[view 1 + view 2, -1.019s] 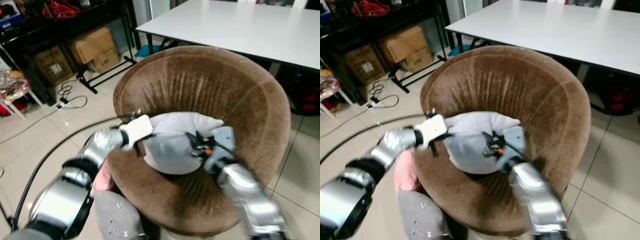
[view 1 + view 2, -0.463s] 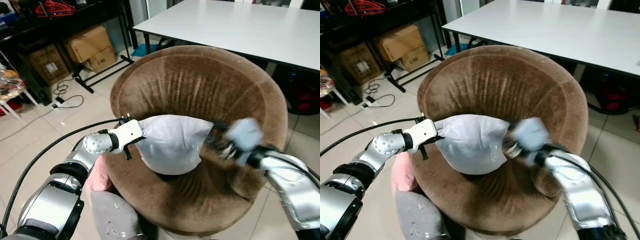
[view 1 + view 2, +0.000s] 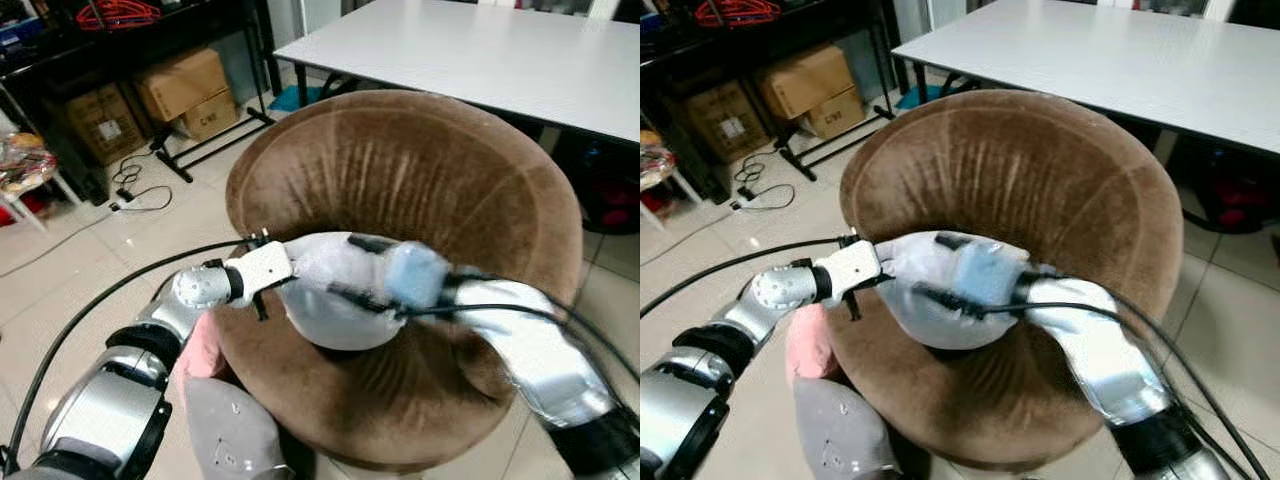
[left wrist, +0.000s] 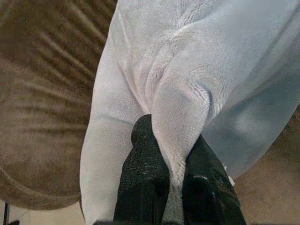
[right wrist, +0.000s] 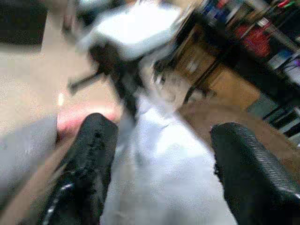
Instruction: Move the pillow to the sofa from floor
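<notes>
The light grey pillow [image 3: 338, 322] lies on the seat of the round brown velvet sofa chair [image 3: 400, 170]. My left gripper [image 4: 172, 140] is shut on a fold at the pillow's left edge; its white wrist housing [image 3: 260, 268] sits by the chair's left rim. My right gripper [image 3: 340, 265] reaches across the top of the pillow from the right, open. One black finger [image 3: 365, 243] lies along the pillow's far side and the other along its near side. In the right wrist view, the pillow [image 5: 164, 178] spreads between the two wide-apart fingers [image 5: 93, 140].
A white table [image 3: 480, 50] stands right behind the chair. Cardboard boxes [image 3: 185, 90] and a black rack are at the back left, with a cable [image 3: 90, 310] across the tiled floor. A pink cushion [image 3: 205, 350] and a grey cushion [image 3: 235, 430] lie against the chair's front left.
My right gripper left the pillow and swung out to the right, then came back over the pillow, open. The left gripper has kept its hold on the pillow's edge.
</notes>
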Controlling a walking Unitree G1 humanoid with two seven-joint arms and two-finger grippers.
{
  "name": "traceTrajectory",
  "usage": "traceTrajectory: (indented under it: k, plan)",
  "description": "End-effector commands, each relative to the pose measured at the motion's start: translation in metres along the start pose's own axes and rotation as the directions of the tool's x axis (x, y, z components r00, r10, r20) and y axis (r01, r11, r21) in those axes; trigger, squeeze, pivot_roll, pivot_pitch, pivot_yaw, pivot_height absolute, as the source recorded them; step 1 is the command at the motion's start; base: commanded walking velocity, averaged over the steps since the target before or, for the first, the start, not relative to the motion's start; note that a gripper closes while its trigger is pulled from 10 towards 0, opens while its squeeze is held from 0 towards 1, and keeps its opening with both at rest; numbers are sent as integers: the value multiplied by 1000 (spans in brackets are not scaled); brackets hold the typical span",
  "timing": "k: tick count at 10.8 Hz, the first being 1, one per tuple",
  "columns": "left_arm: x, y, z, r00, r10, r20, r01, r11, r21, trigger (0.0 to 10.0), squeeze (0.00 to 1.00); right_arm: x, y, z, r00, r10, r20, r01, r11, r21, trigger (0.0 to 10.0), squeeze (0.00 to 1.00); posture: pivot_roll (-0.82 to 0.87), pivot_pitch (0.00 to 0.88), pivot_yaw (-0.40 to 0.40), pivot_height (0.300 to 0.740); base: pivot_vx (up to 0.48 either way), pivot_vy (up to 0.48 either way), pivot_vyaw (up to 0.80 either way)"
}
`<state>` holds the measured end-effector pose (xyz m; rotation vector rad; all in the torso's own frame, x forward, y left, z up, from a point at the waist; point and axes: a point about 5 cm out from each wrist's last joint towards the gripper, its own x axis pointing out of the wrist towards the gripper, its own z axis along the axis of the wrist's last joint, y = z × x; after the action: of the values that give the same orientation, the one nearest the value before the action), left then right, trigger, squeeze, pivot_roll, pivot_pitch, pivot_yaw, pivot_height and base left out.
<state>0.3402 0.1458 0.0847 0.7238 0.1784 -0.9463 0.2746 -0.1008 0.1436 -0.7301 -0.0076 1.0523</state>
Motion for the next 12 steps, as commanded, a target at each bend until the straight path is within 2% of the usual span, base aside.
traceTrajectory:
  k: [1, 2, 3, 4, 5, 6, 7, 8, 9, 12]
  plan:
    - [0, 1, 1, 1000, -23, -9, 24, 999, 29, 0, 0, 11, 7, -6, 998, 23, -66, -28, 997, -71, 10000, 1000, -101, 0, 133, 740, 0, 0, 0]
    - [1, -2, 2, 999, -40, -5, 40, 998, 41, 0, 0, 17, 3, -8, 993, -10, -115, -3, 994, -113, 10000, 1000, -99, 0, 131, 740, 0, 0, 0]
    - [2, -4, 3, 998, -55, 2, 55, 997, 52, 0, 0, 23, 1, -12, 985, -16, -170, -12, 987, -163, 10000, 0, -99, 0, 130, 740, 0, 0, 0]
    - [4, -8, 6, 997, -81, 18, 80, 995, 64, 0, 0, 30, -1, -20, 970, -45, -238, -11, 974, -228, 10000, 0, -97, 0, 126, 740, 0, 0, 0]
    - [4, -11, 6, 995, -98, 21, 97, 993, 74, 0, 0, 32, -6, -22, 962, -105, -250, 45, 971, -233, 10000, 0, -96, 0, 124, 740, 0, 0, 0]
    - [5, -14, 6, 994, -109, 27, 107, 991, 78, 0, 0, 35, -3, -29, 949, -99, -298, 7, 956, -294, 10000, 0, -96, 0, 124, 740, 0, 0, 0]
    - [3, -13, 5, 994, -105, 29, 103, 992, 76, 0, 0, 34, 8, -40, 937, -43, -348, -69, 950, -304, 10000, 0, -95, 0, 123, 740, 0, 0, 0]
    - [3, -13, 5, 994, -103, 28, 101, 992, 75, 0, 0, 34, 11, -43, 933, -34, -358, -81, 950, -302, 10000, 0, -97, 0, 124, 740, 0, 0, 0]
    - [0, -8, 6, 995, -90, 32, 87, 993, 81, 0, 0, 35, 14, -48, 933, -27, -360, -79, 957, -278, 0, 0, -96, 0, 116, 740, 0, 0, 0]
    - [-5, -4, 5, 997, -53, 49, 51, 997, 50, 0, 0, 40, 20, -40, 951, -19, -309, -50, 975, -216, 0, 0, -101, 0, 134, 740, 0, 0, 0]
